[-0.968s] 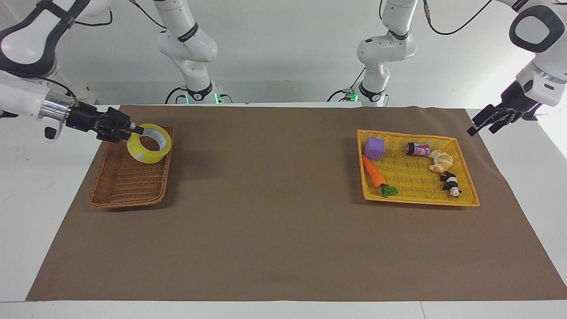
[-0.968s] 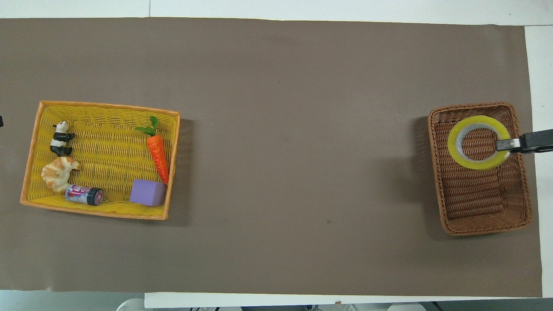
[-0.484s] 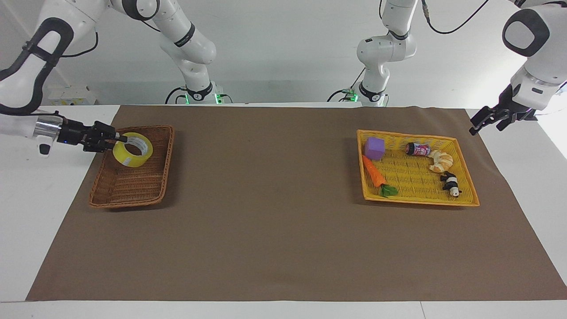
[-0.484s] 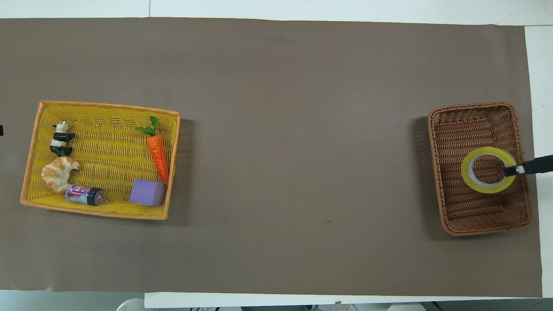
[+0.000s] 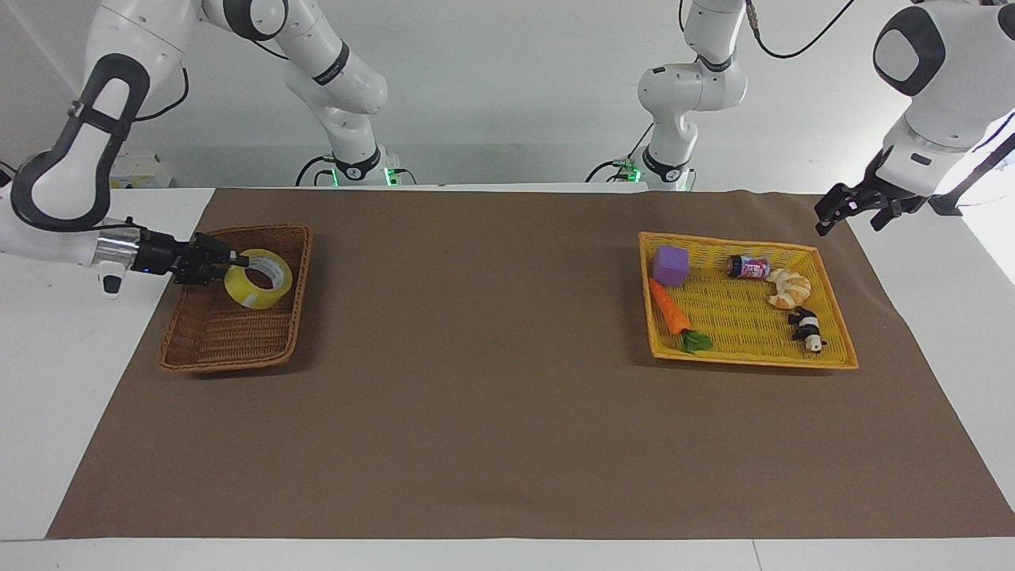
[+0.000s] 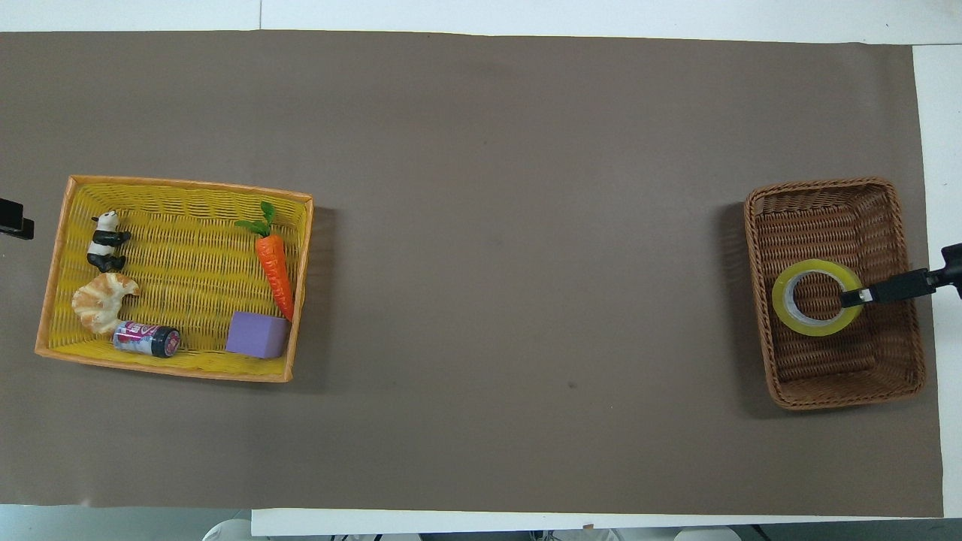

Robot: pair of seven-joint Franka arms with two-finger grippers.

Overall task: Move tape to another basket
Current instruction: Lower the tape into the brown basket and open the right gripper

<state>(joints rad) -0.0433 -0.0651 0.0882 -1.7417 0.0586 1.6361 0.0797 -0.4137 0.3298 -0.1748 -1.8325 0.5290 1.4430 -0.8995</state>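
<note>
Right gripper (image 5: pixel 238 260) jaws pinching tape (image 5: pixel 258 279) wall, roll low inside wicker basket (image 5: pixel 204 353) — ready for drop. Left gripper (image 5: pixel 850 208) waits off surface edge, jaws spread, empty.

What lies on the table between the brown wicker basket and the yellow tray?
Nothing: between the basket and the yellow tray there is only bare brown table cover, clearest in the overhead view.

Glossy translucent tape (image 5: pixel 258 278), rough brown wicker basket (image 5: pixel 208 342), matt brown paper table cover (image 5: pixel 492 412).
</note>
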